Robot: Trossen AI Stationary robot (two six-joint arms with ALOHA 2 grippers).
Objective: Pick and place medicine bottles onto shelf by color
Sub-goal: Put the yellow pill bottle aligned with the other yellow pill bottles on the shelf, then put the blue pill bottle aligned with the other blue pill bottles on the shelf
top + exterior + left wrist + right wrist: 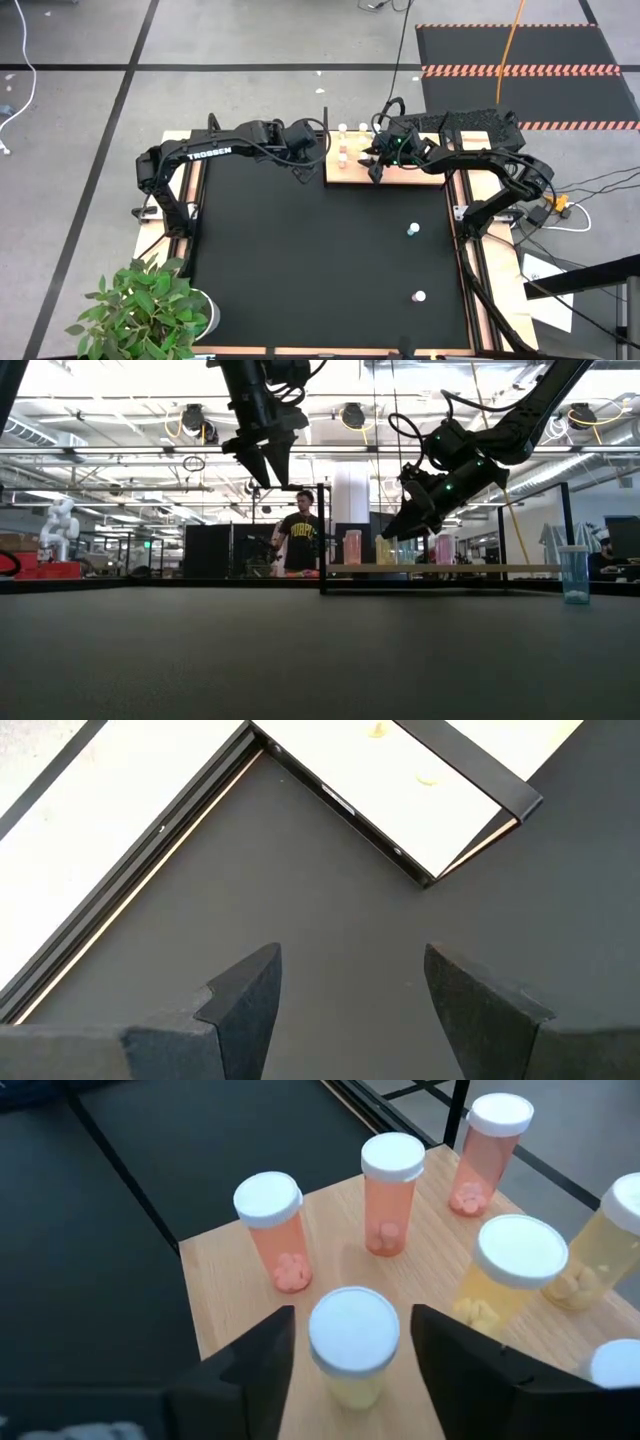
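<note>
The light wooden shelf lies at the mat's far edge. Three pink bottles and yellow-green bottles stand on it with their white caps up. My right gripper is open over the shelf. Its fingers stand on either side of a yellow-green bottle that stands on the shelf, and a gap shows at each side. My left gripper is open and empty above the black mat, next to the shelf's left corner.
A blue bottle and a white-capped bottle stand loose on the mat's right part. A potted plant stands at the near left corner. A person stands in the room beyond the table.
</note>
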